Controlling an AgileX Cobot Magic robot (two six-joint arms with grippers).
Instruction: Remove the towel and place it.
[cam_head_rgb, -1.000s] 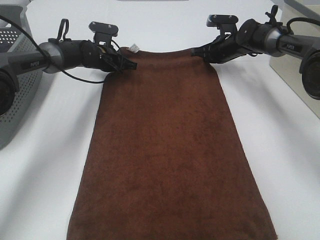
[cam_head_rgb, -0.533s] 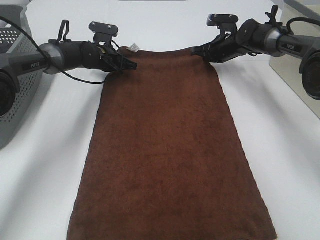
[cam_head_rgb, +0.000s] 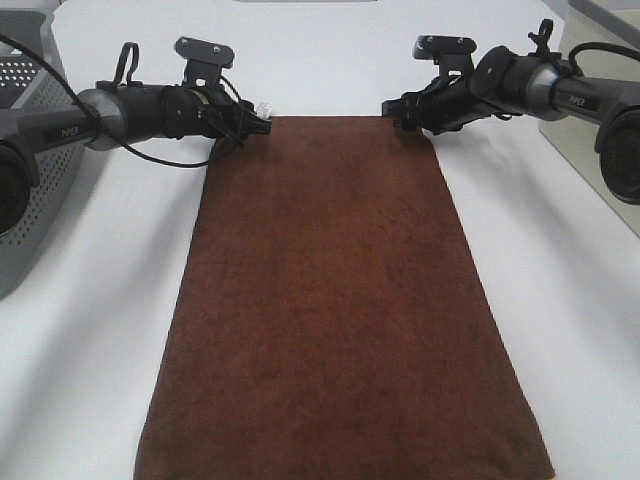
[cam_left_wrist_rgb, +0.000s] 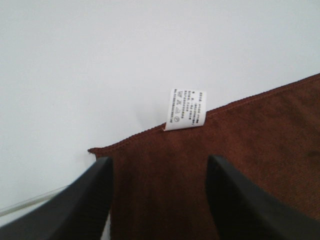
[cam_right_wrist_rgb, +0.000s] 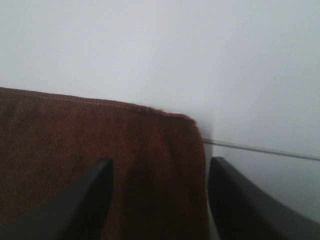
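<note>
Two claws have just let go of the towel. A second ago each one pinched a far corner and the far edge bowed up between them; now that edge lies straight and flat on the tabletop.

1. Left claw: I read it as spread. Its wrist view shows both fingers apart, with the towel's corner lying flat between them and not gripped. The white tag sits on the far edge just beyond the fingers.

2. Right claw: also spread. Its wrist view shows dark fingers either side of the other far corner, with the cloth lying loose under them.

3. Towel position: spread lengthwise down the middle of the tabletop, running from the claws toward the camera and off the near edge of the high view. The grey basket stands well apart on the left.

4. Meaning for the task: I judge the placing step to be done or nearly so, since the cloth rests flat and unheld. What remains, in my estimate, is to draw both arms back without snagging the corners.
</note>
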